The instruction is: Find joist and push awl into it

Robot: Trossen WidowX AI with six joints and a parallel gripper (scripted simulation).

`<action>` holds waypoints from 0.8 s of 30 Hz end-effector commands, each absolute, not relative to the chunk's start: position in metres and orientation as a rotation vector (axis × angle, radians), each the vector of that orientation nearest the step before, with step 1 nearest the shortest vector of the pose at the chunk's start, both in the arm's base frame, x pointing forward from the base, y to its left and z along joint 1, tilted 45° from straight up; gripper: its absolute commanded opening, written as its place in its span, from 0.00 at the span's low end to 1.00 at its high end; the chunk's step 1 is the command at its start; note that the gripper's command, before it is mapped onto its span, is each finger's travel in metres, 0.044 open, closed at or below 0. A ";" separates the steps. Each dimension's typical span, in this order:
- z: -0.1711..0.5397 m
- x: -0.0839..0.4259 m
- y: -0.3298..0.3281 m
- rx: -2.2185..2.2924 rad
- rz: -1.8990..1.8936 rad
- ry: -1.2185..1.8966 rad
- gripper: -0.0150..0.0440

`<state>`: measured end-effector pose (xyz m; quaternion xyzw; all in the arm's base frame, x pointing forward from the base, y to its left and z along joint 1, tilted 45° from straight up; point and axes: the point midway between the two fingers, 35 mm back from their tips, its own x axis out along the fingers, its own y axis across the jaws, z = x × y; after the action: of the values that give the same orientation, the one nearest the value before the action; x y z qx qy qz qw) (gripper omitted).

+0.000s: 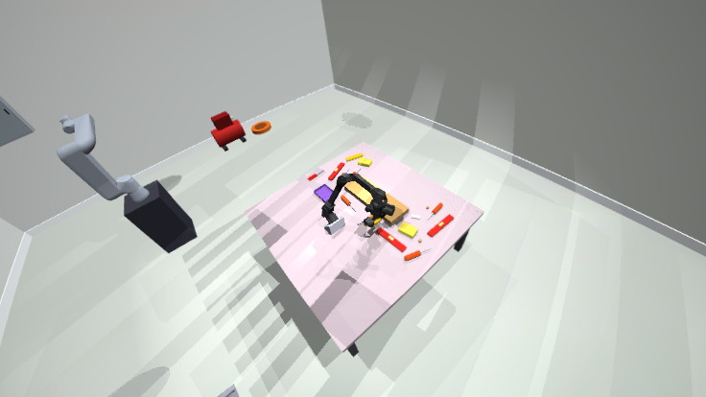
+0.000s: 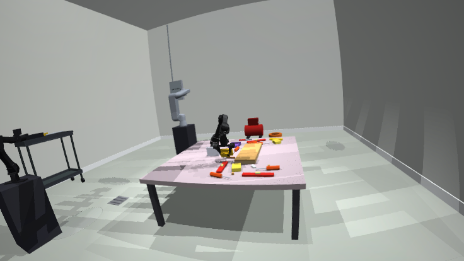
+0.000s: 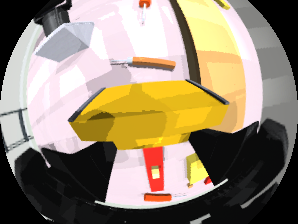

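Observation:
The yellow stud finder is between the fingers of my gripper, which is shut on it. It appears a little above the table, beside the near end of the panel. The tan floor panel lies to the right in the wrist view. A tool with an orange-brown handle, apparently the awl, lies on the table beyond the stud finder, its thin metal shaft pointing left. The purple tray lies near the arm's base. The joist is hidden.
A red level and a yellow block lie close by. Another red level and orange-handled tools lie farther out. A pale grey plate stands at the arm's base.

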<state>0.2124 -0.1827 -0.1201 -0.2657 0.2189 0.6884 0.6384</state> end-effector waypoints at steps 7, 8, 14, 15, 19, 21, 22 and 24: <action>-0.113 0.213 -0.191 -0.622 1.564 0.505 0.25; -0.113 0.213 -0.191 -0.624 1.564 0.507 0.25; -0.113 0.213 -0.190 -0.642 1.560 0.526 0.25; -0.113 0.213 -0.189 -0.645 1.559 0.529 0.25; -0.113 0.213 -0.189 -0.658 1.556 0.542 0.25; -0.113 0.213 -0.188 -0.664 1.554 0.548 0.25; -0.113 0.213 -0.188 -0.667 1.553 0.551 0.25; -0.113 0.213 -0.188 -0.673 1.551 0.558 0.25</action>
<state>0.2119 -0.1868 -0.1148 -0.2879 0.2374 0.6798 0.6314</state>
